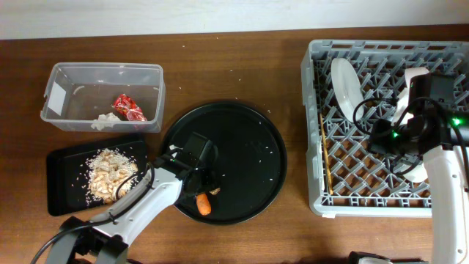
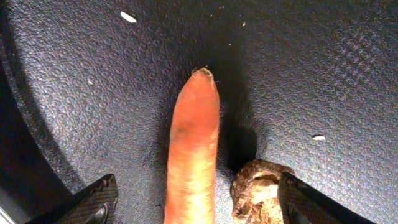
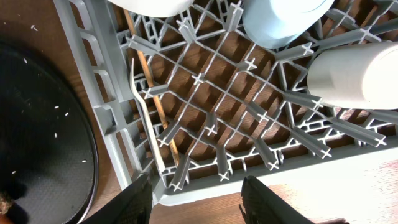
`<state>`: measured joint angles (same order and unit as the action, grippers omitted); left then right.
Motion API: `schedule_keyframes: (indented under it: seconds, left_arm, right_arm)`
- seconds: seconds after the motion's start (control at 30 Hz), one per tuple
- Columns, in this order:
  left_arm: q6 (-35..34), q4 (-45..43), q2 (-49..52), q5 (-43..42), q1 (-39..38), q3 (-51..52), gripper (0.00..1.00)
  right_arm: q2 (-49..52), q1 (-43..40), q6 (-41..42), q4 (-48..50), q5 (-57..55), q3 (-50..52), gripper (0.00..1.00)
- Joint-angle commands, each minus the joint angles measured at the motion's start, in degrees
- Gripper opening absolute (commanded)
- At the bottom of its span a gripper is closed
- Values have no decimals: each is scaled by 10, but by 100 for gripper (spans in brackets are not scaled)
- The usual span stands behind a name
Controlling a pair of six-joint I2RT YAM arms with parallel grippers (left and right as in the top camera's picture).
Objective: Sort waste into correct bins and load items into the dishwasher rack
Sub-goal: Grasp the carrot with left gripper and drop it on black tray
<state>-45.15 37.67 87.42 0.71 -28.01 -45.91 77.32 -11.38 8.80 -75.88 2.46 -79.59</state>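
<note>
Orange carrot: smooth, tapered, dark blunt tip, lying on the round black tray near its rim, a brown lump beside it; left gripper spread, straddling both.

A large round black tray with a raised rim and a pebbled surface lies on the brown wooden table, just toward 6 o'clock from the overhead view's centre. A pale strip borders the table at 12 o'clock.
</note>
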Motion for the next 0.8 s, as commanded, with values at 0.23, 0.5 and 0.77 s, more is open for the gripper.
schedule_keyframes:
  seconds: [0.23, 0.5, 0.77]
  left_arm:
    - [7, -72, -12, 17, 10, -7, 87]
    - [-21, -33, -3, 21, 37, -4, 87]
    - [-21, 6, 29, 3, 37, 4, 35]
  right_arm:
    - [-1, -3, -4, 0, 1, 1, 50]
    - [-1, -3, -4, 0, 1, 1, 50]
    - [-1, -3, -4, -2, 1, 1, 50]
